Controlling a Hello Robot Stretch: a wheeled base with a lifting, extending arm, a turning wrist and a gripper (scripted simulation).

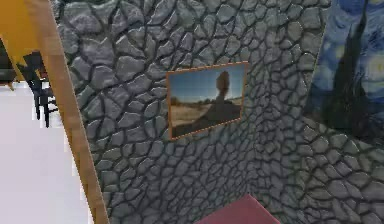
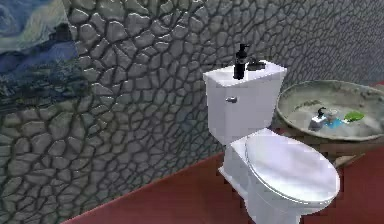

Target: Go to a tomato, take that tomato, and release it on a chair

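Stone-clad wall, toilet: tomato search step, likely. Next: turn, drive out past door frame. Pincer state: cannot tell.

base | facing stone wall | arm side toward toilet

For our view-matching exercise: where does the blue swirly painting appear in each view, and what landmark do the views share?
Forward view: the blue swirly painting hangs at the right edge, in the upper half.
Arm side view: the painting hangs at the left edge, in the upper half.
Shared landmark: the grey stone wall behind it.
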